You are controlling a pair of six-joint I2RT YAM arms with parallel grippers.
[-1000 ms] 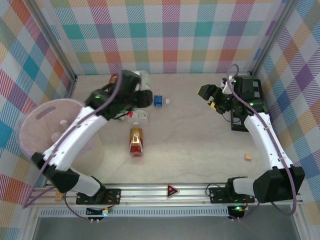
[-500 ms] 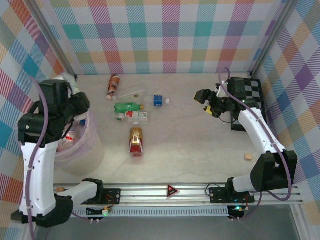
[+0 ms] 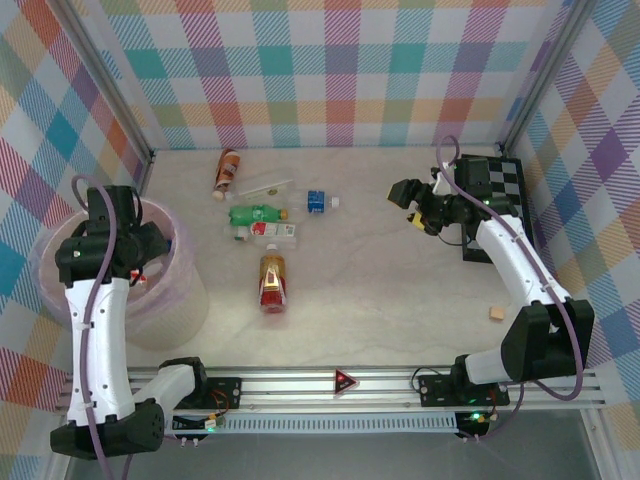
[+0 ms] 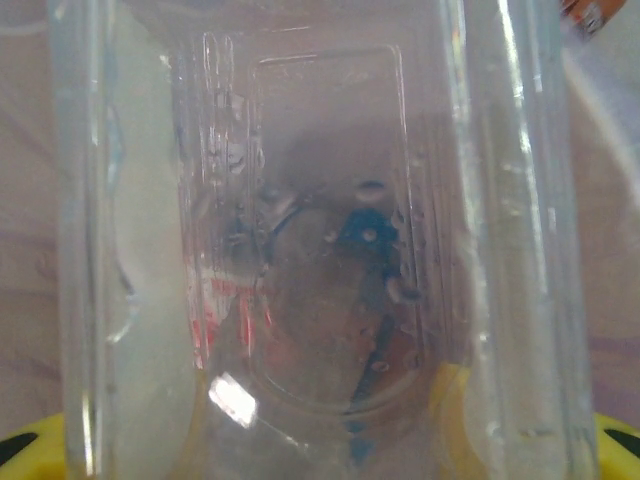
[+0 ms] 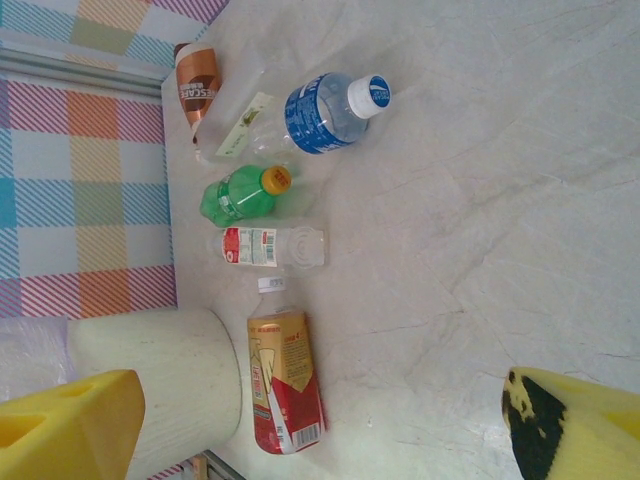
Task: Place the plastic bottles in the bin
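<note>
At the left of the top view I see one bin (image 3: 185, 300), the pink tub, and my left arm (image 3: 95, 310) covers a big part of its mouth. Through the open mouth I make out something pale and a bit of red, but I cannot count what lies inside. The left end effector (image 4: 320, 445) is over the bin's mouth and pinches one clear bottle (image 4: 320, 200). In the wrist view this bottle is so close to the lens that both its ends are cut off. Of the fingers (image 4: 35, 430) I see just yellow tips at the lower corners.

In the middle of the top view I count six plastic bottles lying on the table (image 3: 380, 290):
- one brown bottle (image 3: 227, 170) at the top
- one thin clear bottle (image 3: 265, 187) near it, hard to see against the table
- one green bottle (image 3: 255, 213)
- one blue-labelled bottle (image 3: 318, 201)
- one red-labelled clear bottle (image 3: 270, 231) just below the green one
- one orange-red bottle (image 3: 271, 283), the lowest

At the right, the right end effector (image 3: 415, 205) has its fingers spread wide with nothing between them. Further right, one checkerboard (image 3: 500, 185) is partly hidden by the arm. One small tan block (image 3: 494, 313) lies alone at the lower right.
</note>
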